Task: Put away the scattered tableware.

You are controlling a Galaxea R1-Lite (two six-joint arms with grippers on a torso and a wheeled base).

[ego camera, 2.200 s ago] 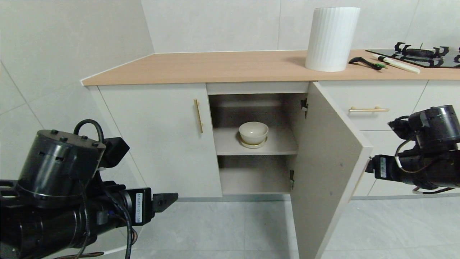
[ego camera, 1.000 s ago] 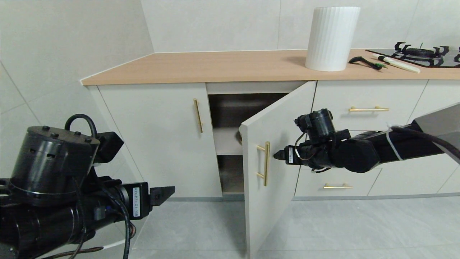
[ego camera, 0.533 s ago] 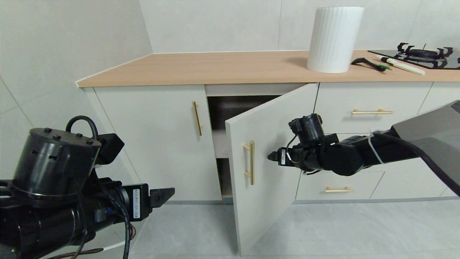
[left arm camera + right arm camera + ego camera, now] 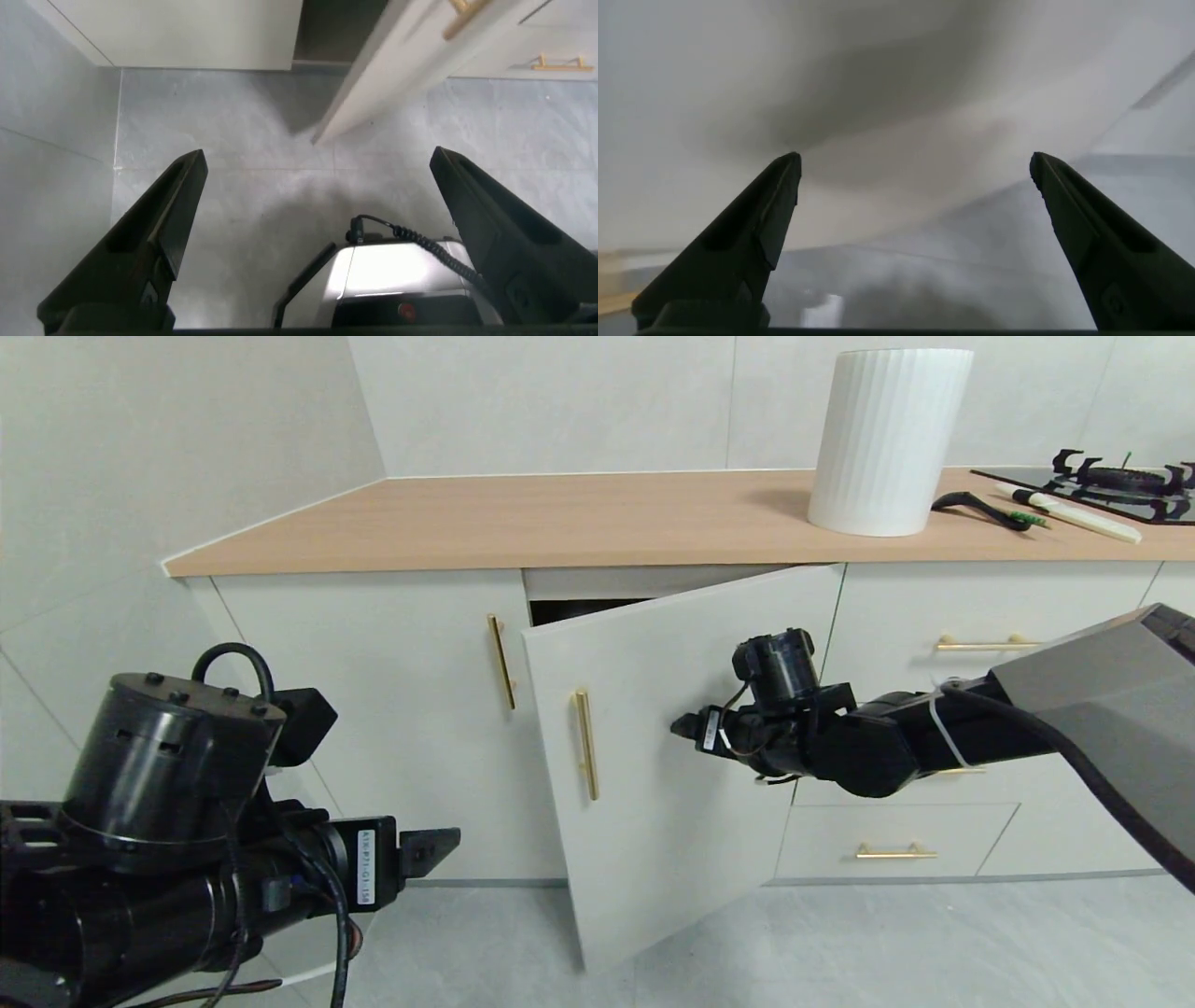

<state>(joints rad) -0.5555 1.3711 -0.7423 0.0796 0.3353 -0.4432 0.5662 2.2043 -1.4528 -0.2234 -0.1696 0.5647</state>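
Note:
The white cupboard door (image 4: 653, 803) with its gold bar handle (image 4: 585, 745) stands slightly ajar, leaving a dark slit (image 4: 579, 609) along its top. My right gripper (image 4: 680, 726) is open and its tips rest against the door's face (image 4: 896, 93), right of the handle. Whatever is inside the cupboard is hidden behind the door. My left gripper (image 4: 439, 849) hangs open and empty low at the left, over the grey floor (image 4: 280, 140), with the door's lower corner (image 4: 374, 93) ahead of it.
On the wooden counter (image 4: 523, 518) stand a tall white ribbed cylinder (image 4: 887, 441), a black utensil (image 4: 980, 509) and a white-handled knife (image 4: 1074, 513) beside a hob (image 4: 1120, 481). A shut door with a gold handle (image 4: 501, 662) is left; drawers (image 4: 990, 641) are right.
The door has swung from wide open to almost shut as my right gripper pushed it leftward. The bowl on the shelf is now hidden. The head view shifted slightly.

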